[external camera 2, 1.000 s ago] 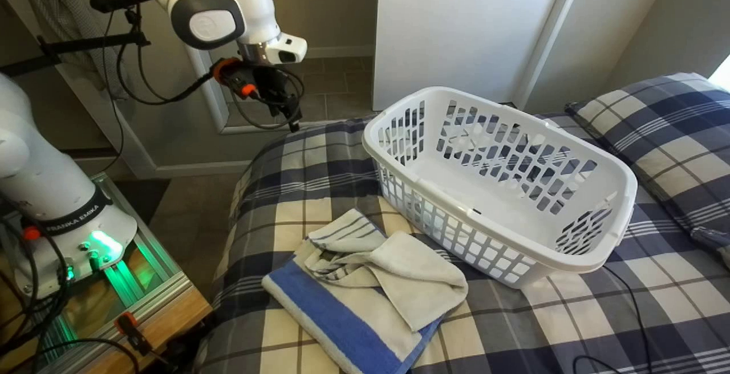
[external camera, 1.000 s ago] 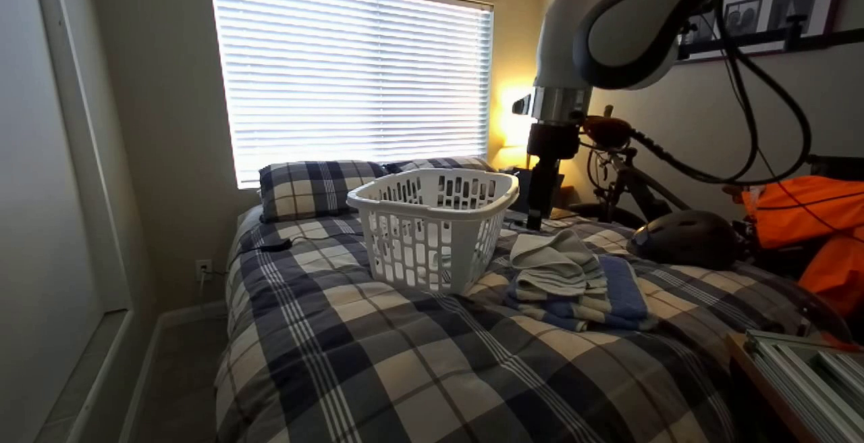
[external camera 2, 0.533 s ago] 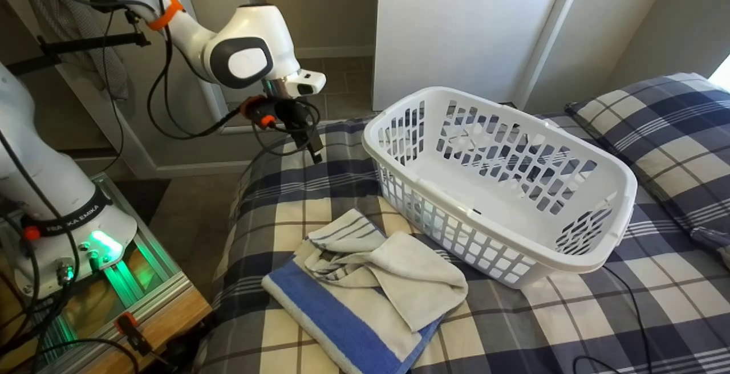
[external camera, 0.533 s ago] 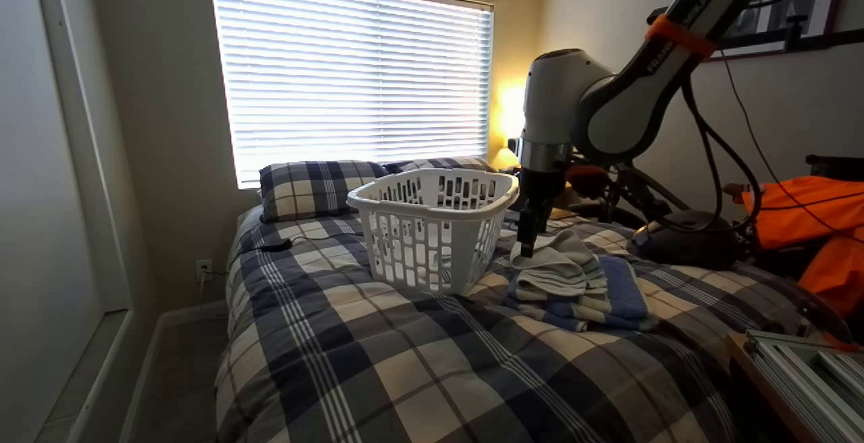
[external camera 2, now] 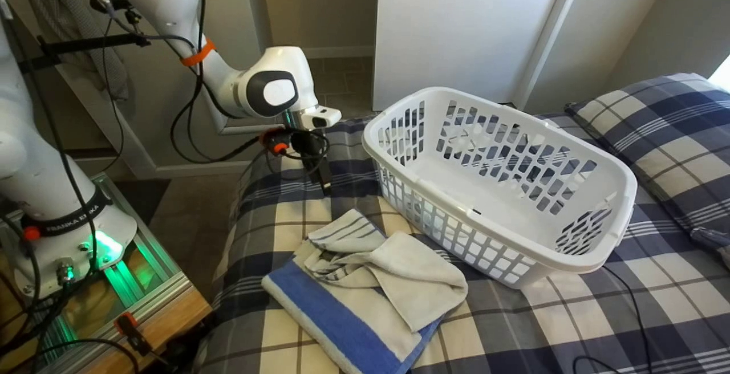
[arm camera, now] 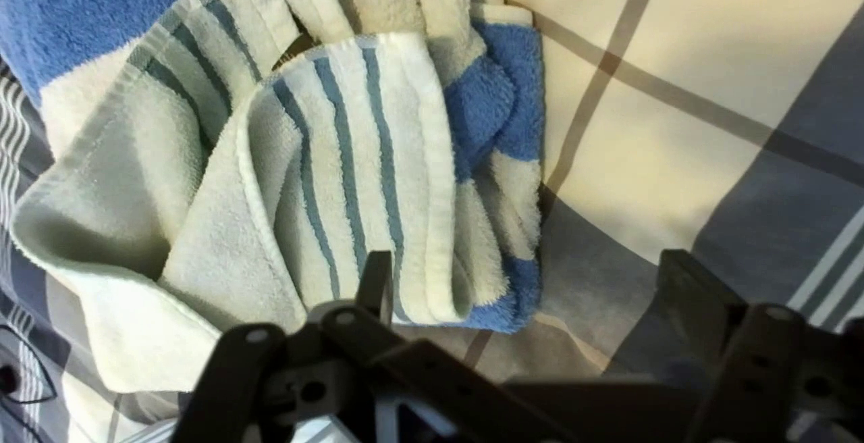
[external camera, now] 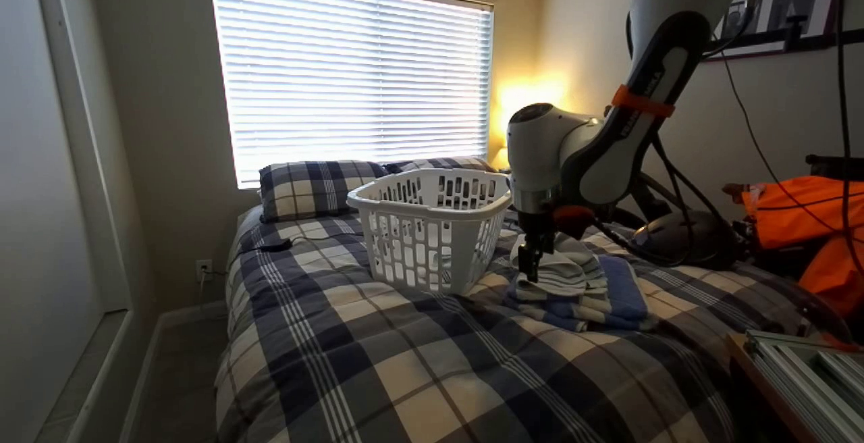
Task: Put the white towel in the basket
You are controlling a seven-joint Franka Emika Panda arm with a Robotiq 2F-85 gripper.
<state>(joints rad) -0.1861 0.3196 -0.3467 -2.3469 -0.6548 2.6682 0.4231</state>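
The white towel with grey-blue stripes lies crumpled on the bed in both exterior views point(external camera: 570, 269) point(external camera 2: 425, 277). It also fills the left half of the wrist view point(arm camera: 202, 240). It rests on a folded blue-and-cream towel point(external camera 2: 331, 311). The white basket point(external camera 2: 422, 186) stands upright beside the towels and looks empty inside; it also shows in an exterior view point(external camera: 432, 211). My gripper point(arm camera: 526, 257) is open with nothing between its fingers. It points down above the bed near the towel's striped edge; the left finger overlaps that edge in the wrist view. Contact cannot be told.
The plaid bed point(external camera: 405, 362) carries everything. A dark helmet point(external camera: 682, 237) sits on the far side of the towels. Pillows point(external camera 2: 656, 129) lie beyond the basket. A black cable point(external camera 2: 633, 305) runs over the bed near the basket.
The arm has come down and forward toward the bed, bringing my gripper from high above to close to the white towel. The towels and basket have not moved.
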